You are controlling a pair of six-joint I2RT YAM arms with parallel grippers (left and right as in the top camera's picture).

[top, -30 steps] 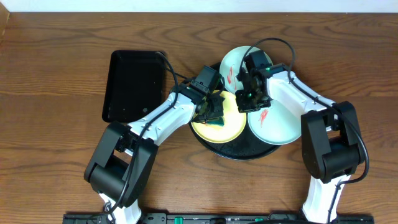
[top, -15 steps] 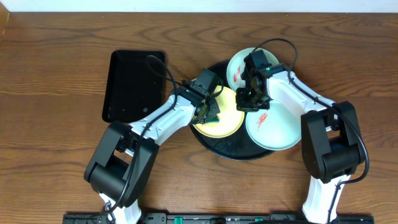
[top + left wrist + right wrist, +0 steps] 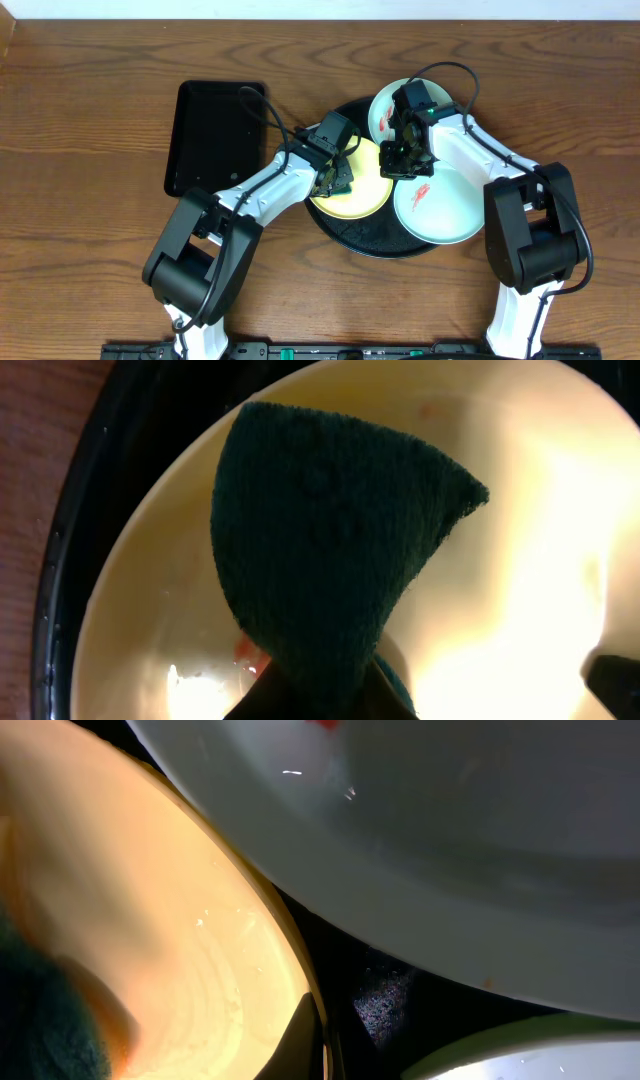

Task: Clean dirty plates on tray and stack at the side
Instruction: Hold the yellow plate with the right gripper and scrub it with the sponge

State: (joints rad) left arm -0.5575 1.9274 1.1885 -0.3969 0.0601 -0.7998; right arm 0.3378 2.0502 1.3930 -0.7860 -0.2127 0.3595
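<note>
On the brown counter point(image 3: 90, 220), nearest the robot, sits the big round black tray point(image 3: 372, 242) with three plates on it. The near green plate point(image 3: 445, 210), smeared red, lies on its right side. Just left is the yellow plate point(image 3: 368, 196). The left claw point(image 3: 340, 181) is clamped on a dark green sponge point(image 3: 320, 550) that rests on the yellow plate. The right claw point(image 3: 405, 160) is low at that plate's right edge; it is together. The far green plate point(image 3: 381, 108), also smeared, sits at the back.

Yellow plate point(image 3: 170, 910) nxt to mint plate point(image 3: 480, 840)
</note>
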